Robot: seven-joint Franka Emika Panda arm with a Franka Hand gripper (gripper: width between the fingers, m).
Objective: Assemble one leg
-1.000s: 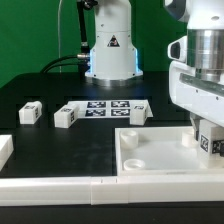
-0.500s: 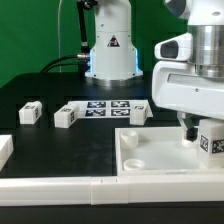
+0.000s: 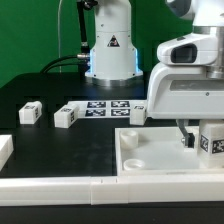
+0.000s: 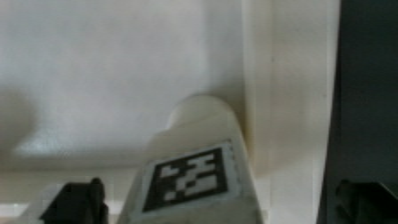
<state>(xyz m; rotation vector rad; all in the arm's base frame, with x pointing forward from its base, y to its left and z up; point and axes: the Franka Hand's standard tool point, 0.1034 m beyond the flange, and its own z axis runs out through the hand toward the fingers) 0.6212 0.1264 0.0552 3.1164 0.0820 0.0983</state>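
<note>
A leg (image 3: 212, 141), a stubby white peg with a black-and-white tag, stands at the near right corner of the white panel (image 3: 150, 160). My gripper (image 3: 191, 134) hangs right over it, with a finger on each side. In the wrist view the leg (image 4: 192, 160) rises between my two dark fingertips (image 4: 79, 203), with a gap on each side, so the gripper (image 4: 222, 206) is open and holds nothing. Three more legs lie on the black table: one (image 3: 30, 112), a second (image 3: 66, 116) and a third (image 3: 137, 112), partly hidden by the arm.
The marker board (image 3: 104, 108) lies behind the panel. Long white rails (image 3: 60, 186) run along the front edge. A white block (image 3: 5, 150) sits at the exterior view's left. The robot base (image 3: 110, 50) stands at the back.
The arm has turned the gripper on the spot. The leg at the panel's right corner has stayed where it was.
</note>
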